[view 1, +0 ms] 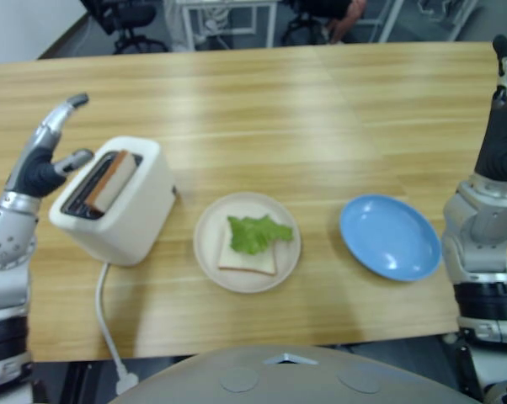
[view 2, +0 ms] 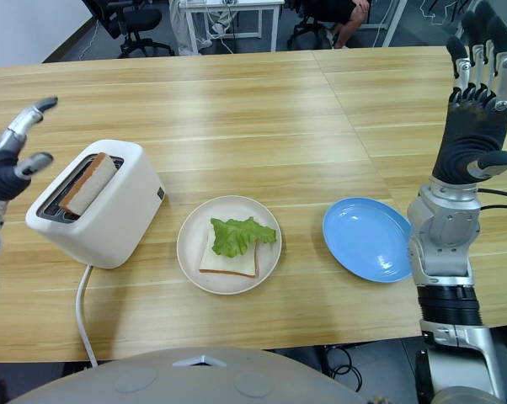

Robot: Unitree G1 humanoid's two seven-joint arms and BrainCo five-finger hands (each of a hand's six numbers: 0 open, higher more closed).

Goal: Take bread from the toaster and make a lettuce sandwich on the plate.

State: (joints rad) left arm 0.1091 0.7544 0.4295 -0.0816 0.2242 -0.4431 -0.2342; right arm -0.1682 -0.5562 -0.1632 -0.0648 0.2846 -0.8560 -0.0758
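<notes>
Left hand (view 1: 41,164) was spread and empty, just left of toaster (view 1: 127,223), with one slice (view 1: 113,178) upright in its slot. Plate (view 1: 205,244), to the right, held bread (view 1: 245,259) under lettuce (view 1: 255,233). Right hand (view 2: 474,118) was spread and empty at far right. Advised: pinch the slice's exposed top and lift straight up.

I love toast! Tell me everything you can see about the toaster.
The toaster is a cream-white, rounded box, plastic-looking, standing upright on the wooden table at the robot's left. One slice of bread sticks up from its top slot. A white cord runs from it over the table's near edge. The left hand hovers close beside it, open.
</notes>
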